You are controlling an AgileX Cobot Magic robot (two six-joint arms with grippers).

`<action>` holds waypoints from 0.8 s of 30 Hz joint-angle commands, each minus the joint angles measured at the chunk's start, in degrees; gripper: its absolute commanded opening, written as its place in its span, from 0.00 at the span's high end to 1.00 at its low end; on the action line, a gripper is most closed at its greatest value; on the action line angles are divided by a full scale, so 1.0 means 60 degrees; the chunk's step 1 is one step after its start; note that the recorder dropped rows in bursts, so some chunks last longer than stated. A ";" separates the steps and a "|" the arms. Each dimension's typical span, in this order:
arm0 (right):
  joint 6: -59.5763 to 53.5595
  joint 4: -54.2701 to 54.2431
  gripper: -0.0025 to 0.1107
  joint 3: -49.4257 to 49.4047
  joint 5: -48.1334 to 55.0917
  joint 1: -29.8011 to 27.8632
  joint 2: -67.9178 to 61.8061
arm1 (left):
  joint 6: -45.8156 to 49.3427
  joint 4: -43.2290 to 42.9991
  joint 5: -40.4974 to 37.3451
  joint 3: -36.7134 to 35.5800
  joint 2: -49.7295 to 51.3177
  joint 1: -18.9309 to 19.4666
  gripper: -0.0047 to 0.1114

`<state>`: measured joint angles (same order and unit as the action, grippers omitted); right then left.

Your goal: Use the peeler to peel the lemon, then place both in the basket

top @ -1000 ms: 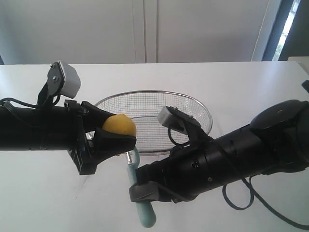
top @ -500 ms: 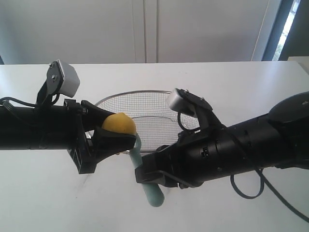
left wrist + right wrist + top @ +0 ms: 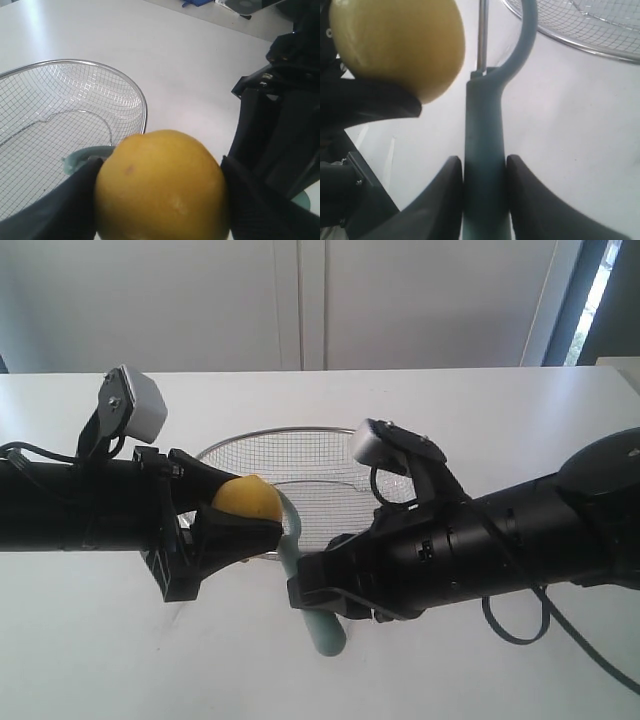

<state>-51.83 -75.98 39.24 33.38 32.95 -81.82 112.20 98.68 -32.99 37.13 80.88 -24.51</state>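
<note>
Left jaws are pinching lemon (image 3: 160, 185) aloft near basket (image 3: 300, 430), steadying it | right jaws are gripping peeler (image 3: 484, 165) handle, blade sitting just beside lemon, seemingly readying a peeling stroke.

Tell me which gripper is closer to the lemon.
Left. The left gripper clamps the lemon between its fingers; the right gripper is beside it, apart, gripping the peeler.

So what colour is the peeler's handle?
Pale teal. The peeler shows its colour best in the exterior view.
</note>
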 commanded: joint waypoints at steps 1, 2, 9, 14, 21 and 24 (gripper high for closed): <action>0.0111 0.0019 0.98 0.0025 -0.0296 -0.0079 0.0110 | 0.1533 0.0210 -0.0209 0.0048 -0.0031 -0.0037 0.96; 0.0126 0.0019 0.98 0.0025 -0.0314 -0.0079 0.0110 | 0.1533 0.0210 -0.0209 0.0048 -0.0031 -0.0037 0.96; 0.0146 0.0039 0.98 0.0025 -0.0501 -0.0079 0.0587 | 0.1533 0.0210 -0.0187 0.0048 -0.0031 -0.0037 0.96; 0.0199 0.0099 0.98 0.0025 -0.0662 -0.0079 0.1070 | 0.1533 0.0210 -0.0210 0.0048 -0.0031 -0.0037 0.96; 0.0237 0.0231 0.98 0.0025 -0.0192 -0.0079 0.1850 | 0.1533 0.0210 -0.0210 0.0048 -0.0031 -0.0037 0.96; -0.0084 0.0502 0.98 0.0025 0.0218 -0.0079 0.2434 | 0.1533 0.0210 -0.0237 0.0048 -0.0031 -0.0037 0.96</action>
<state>-50.56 -74.51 39.24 32.08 32.95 -70.50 112.20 98.68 -32.99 37.13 80.88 -24.51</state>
